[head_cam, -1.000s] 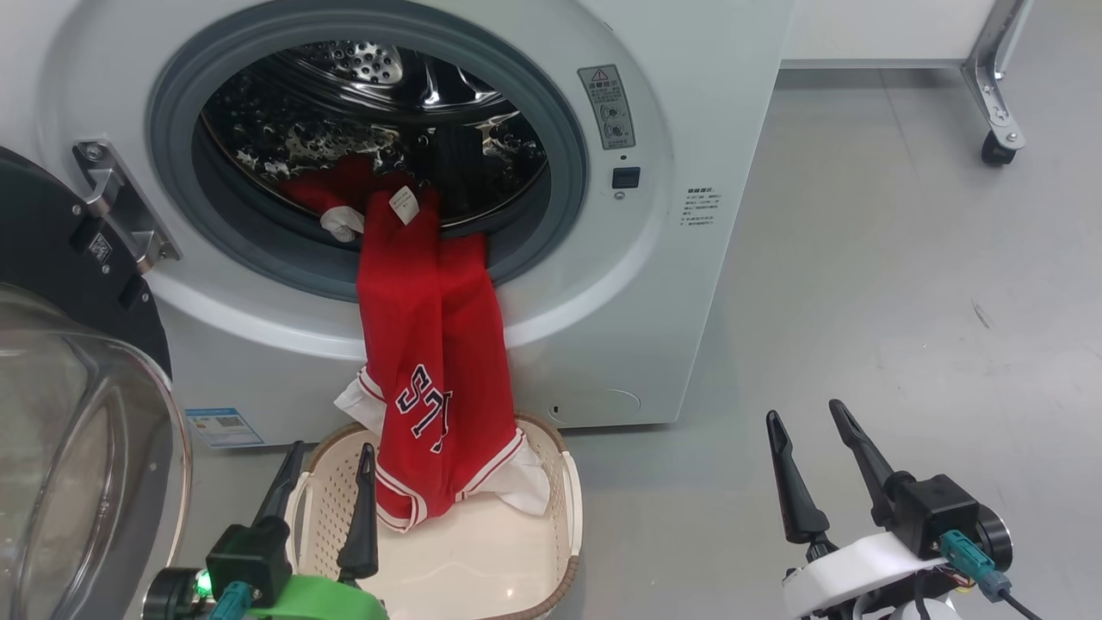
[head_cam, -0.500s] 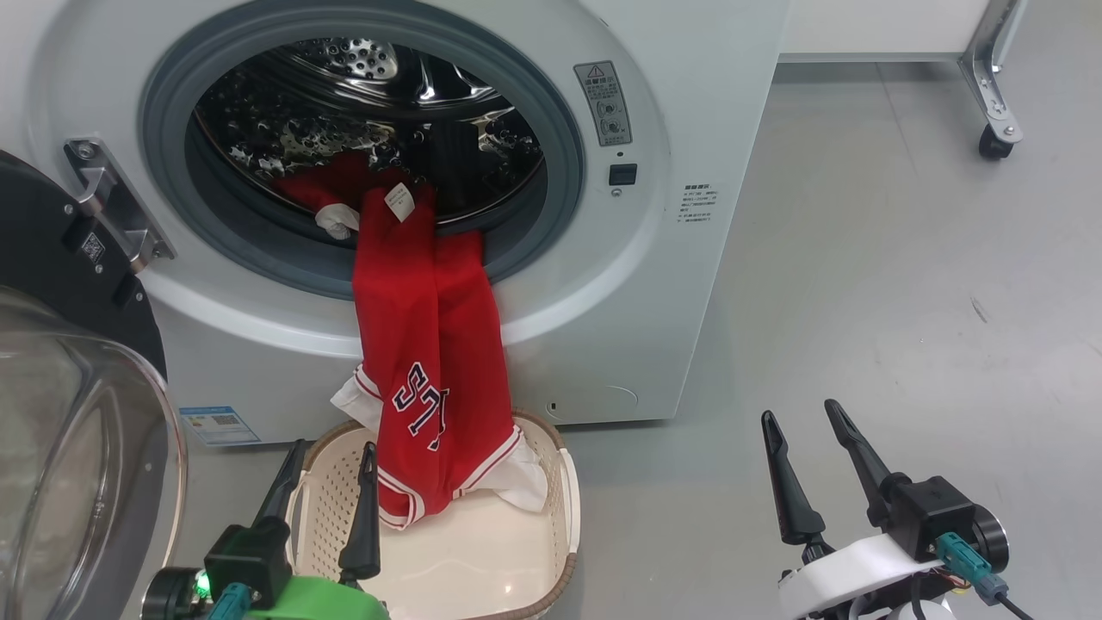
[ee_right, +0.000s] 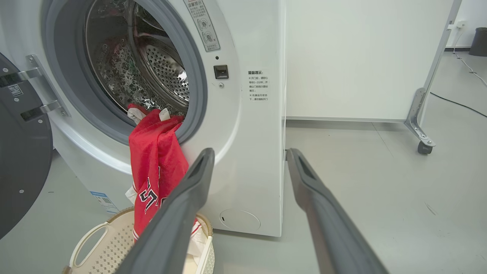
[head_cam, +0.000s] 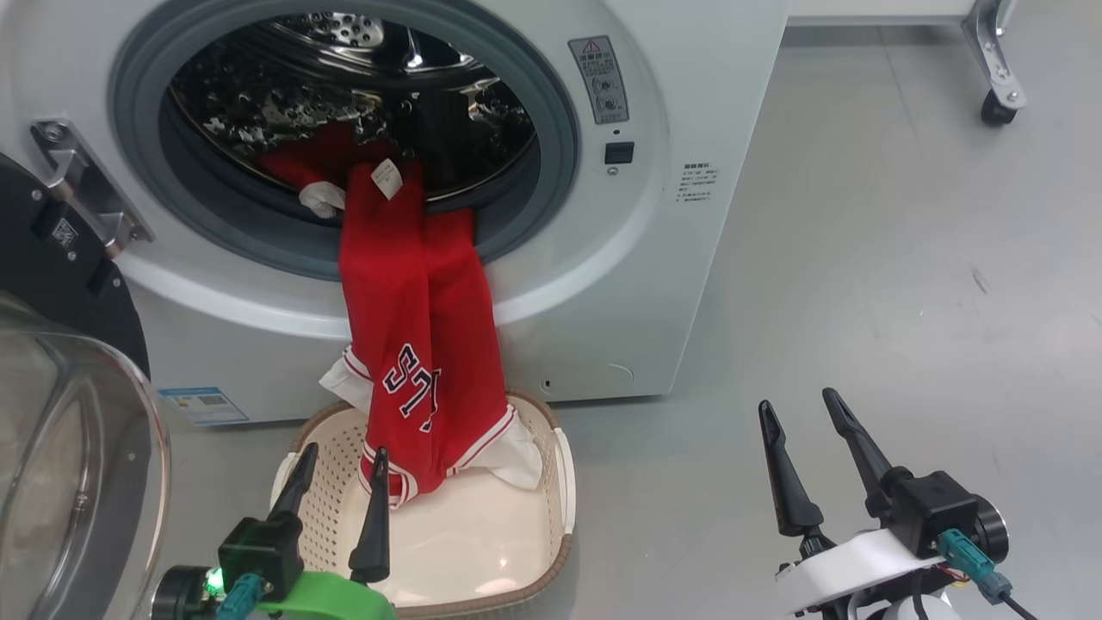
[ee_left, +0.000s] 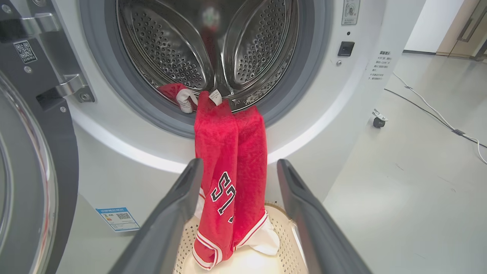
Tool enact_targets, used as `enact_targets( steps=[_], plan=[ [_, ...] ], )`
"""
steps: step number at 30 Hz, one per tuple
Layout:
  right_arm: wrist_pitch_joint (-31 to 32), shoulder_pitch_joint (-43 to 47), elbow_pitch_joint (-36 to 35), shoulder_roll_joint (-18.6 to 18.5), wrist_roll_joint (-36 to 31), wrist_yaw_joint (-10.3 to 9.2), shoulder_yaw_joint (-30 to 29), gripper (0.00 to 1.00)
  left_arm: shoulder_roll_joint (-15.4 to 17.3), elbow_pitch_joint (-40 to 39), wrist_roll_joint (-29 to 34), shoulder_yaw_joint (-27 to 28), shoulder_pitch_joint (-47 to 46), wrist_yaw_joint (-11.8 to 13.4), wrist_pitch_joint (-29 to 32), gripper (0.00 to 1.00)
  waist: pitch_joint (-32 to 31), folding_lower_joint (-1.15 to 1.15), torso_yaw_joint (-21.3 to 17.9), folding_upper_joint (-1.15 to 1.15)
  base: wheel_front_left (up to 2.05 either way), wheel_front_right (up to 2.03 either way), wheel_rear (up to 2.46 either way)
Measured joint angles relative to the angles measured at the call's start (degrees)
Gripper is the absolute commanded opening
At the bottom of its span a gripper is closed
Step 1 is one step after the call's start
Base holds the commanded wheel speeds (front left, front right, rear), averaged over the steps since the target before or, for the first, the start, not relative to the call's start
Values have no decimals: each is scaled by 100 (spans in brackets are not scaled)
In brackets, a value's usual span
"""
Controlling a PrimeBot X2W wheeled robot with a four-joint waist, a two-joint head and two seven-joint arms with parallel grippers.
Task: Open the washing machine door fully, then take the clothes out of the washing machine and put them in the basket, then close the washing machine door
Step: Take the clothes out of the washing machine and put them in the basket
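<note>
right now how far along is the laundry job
Done: the washing machine door stands open. In hand: the clothes hang from the washing machine, lower end in the basket; left gripper and right gripper are open, holding nothing. Left: pull the rest out, then shut the door.

A white partition [ee_right: 342,57] stood on the grey floor [head_cam: 904,258]. At the partition's right end a slanted metal leg [ee_right: 415,122] ended in a black caster [ee_right: 425,147]. Past that end a dark cable [ee_right: 458,104] lay across the floor, and a black bin [ee_right: 478,41] stood farther off behind the partition.
</note>
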Motion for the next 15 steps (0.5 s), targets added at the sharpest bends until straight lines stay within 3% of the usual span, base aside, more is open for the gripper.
enact_targets(
  steps=[15],
  plan=[
    [0, -400, -364, -2, -62, 16, 130, 100, -9, 514, -252, -12, -892, -48, 577, 100, 890, 0, -176, 0, 0, 0, 0]
  ],
)
